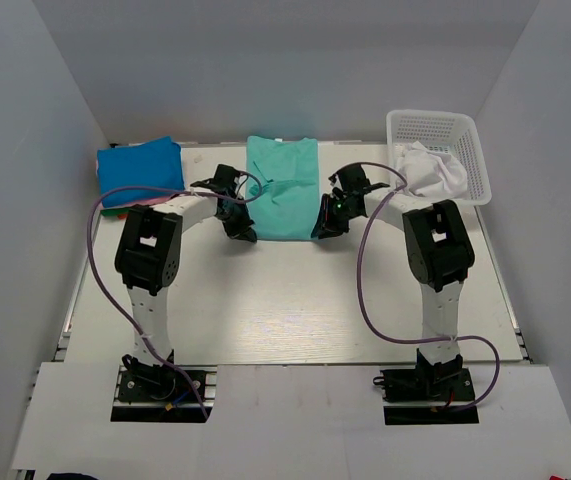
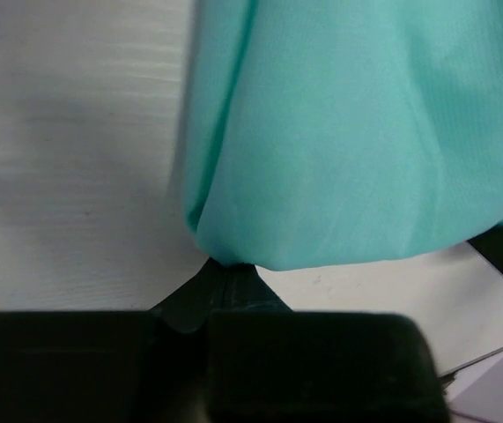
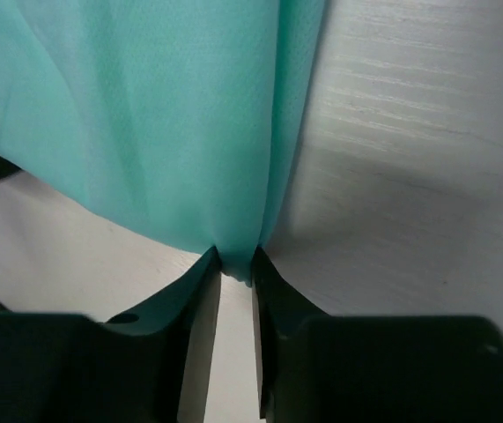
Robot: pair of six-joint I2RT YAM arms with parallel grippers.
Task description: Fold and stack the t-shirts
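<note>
- In the top view, a plain soft teal-green t-shirt (image 1: 280, 185) is seen spread flat on the pale wooden table (image 1: 285, 300).
- The left gripper (image 1: 240, 228) is set at the near left corner of the teal-green t-shirt, and the right gripper (image 1: 325, 225) at its near right corner.
- A folded bright blue t-shirt (image 1: 140, 170) is laid well to the left of the teal-green t-shirt. A white plastic mesh basket (image 1: 465, 150) is placed to its right, with a crumpled white t-shirt (image 1: 430, 170) in it.
- In the left wrist view, the left gripper (image 2: 229, 278) is shown pressed together on a bottom corner of the teal-green t-shirt (image 2: 357, 132), whose cloth is bunched above the fingertips.
- In the right wrist view, the hem of the teal-green t-shirt (image 3: 145, 115) is pinched by the right gripper (image 3: 236, 264). The cloth is gathered into folds above its dark fingers (image 3: 200, 300).
</note>
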